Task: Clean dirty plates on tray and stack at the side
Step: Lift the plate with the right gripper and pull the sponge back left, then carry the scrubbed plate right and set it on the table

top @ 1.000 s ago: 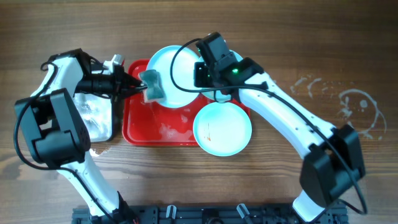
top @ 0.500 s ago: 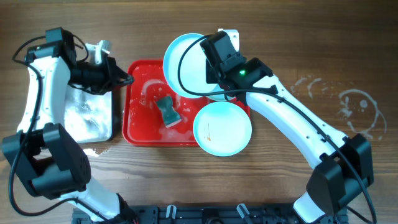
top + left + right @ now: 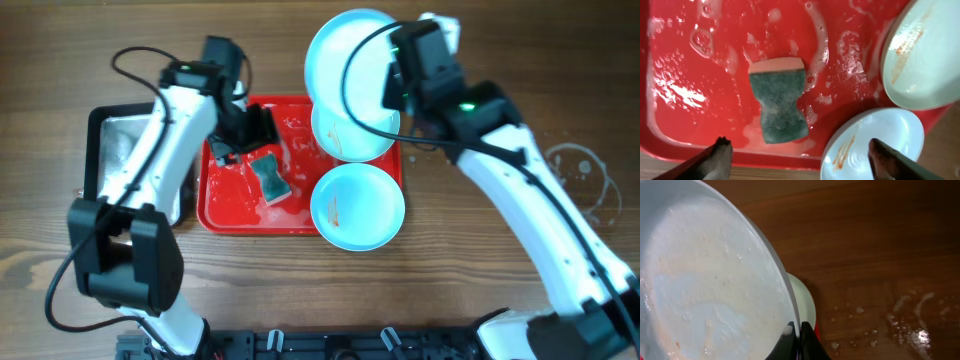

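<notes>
The red tray (image 3: pixel 228 215) lies wet and soapy mid-table. A green-and-orange sponge (image 3: pixel 270 180) (image 3: pixel 779 97) rests flat on it. My left gripper (image 3: pixel 248 138) (image 3: pixel 799 155) hovers open just above the sponge, holding nothing. Two light-cyan plates with orange smears sit at the tray's right side, one at the back (image 3: pixel 350 142) (image 3: pixel 925 55) and one at the front (image 3: pixel 358 207) (image 3: pixel 875 145). My right gripper (image 3: pixel 402 85) (image 3: pixel 799 332) is shut on the rim of a third plate (image 3: pixel 345 55) (image 3: pixel 705 280), held tilted above the tray's back right corner.
A black-rimmed metal tray (image 3: pixel 110 140) stands left of the red tray. Water droplets and streaks (image 3: pixel 910 320) mark the wooden table to the right. In the right wrist view a plate's edge (image 3: pixel 805 300) shows below the held one.
The sponge has dropped from my left gripper onto the tray, and that gripper has swung out left and back over it, now open. My right gripper has carried its plate up and to the right.
</notes>
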Robot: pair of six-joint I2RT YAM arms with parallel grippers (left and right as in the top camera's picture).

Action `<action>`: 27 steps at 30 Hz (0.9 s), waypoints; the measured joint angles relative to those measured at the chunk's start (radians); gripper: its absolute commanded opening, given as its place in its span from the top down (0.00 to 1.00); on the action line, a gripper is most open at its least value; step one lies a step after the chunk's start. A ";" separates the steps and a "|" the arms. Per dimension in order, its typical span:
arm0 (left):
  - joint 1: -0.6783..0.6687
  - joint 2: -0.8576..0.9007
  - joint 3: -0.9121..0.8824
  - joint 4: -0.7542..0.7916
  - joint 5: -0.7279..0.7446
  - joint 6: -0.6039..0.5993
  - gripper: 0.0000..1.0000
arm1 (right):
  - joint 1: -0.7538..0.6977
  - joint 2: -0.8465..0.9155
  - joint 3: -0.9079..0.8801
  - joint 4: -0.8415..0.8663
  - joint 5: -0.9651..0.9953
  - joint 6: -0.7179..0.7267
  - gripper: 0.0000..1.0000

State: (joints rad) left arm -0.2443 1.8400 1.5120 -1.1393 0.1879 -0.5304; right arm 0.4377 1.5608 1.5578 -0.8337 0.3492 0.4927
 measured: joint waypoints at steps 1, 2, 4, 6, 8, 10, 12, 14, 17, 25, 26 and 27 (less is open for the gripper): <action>-0.032 0.000 -0.005 0.005 -0.027 -0.037 0.14 | -0.008 -0.010 0.003 -0.003 0.000 0.000 0.96; -0.072 0.000 -0.023 0.022 -0.068 -0.090 0.16 | -0.013 -0.015 0.005 -0.006 0.000 0.000 0.96; -0.121 0.000 -0.065 0.064 -0.104 -0.143 0.18 | -0.013 -0.014 0.005 -0.022 -0.001 0.000 0.96; -0.152 0.000 -0.117 0.119 -0.130 -0.195 0.20 | -0.013 -0.014 0.005 -0.027 -0.002 0.000 0.96; -0.167 0.000 -0.171 0.162 -0.162 -0.249 0.23 | -0.013 -0.014 0.005 -0.037 -0.003 0.000 0.96; -0.169 0.000 -0.228 0.179 -0.195 -0.292 0.28 | -0.013 -0.014 0.005 -0.042 -0.006 0.000 0.96; -0.169 0.000 -0.258 0.204 -0.220 -0.310 0.30 | -0.013 -0.014 0.005 -0.042 -0.008 0.000 0.96; -0.169 0.000 -0.281 0.242 -0.236 -0.314 0.31 | -0.013 -0.014 0.005 -0.043 -0.008 0.000 0.96; -0.169 0.000 -0.352 0.360 -0.258 -0.322 0.41 | -0.013 -0.014 0.005 -0.045 -0.009 0.000 0.96; -0.162 0.000 -0.397 0.423 -0.304 -0.333 0.96 | -0.013 -0.014 0.005 -0.045 -0.019 0.000 0.96; -0.159 0.000 -0.397 0.423 -0.309 -0.330 0.96 | -0.013 -0.014 0.005 -0.045 -0.024 -0.001 0.96; -0.154 0.000 -0.397 0.422 -0.314 -0.320 0.96 | -0.013 -0.014 0.005 -0.045 -0.034 0.000 0.96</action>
State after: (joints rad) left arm -0.3988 1.8400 1.1145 -0.7177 -0.1265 -0.8509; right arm 0.4244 1.5471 1.5623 -0.8787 0.3157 0.4923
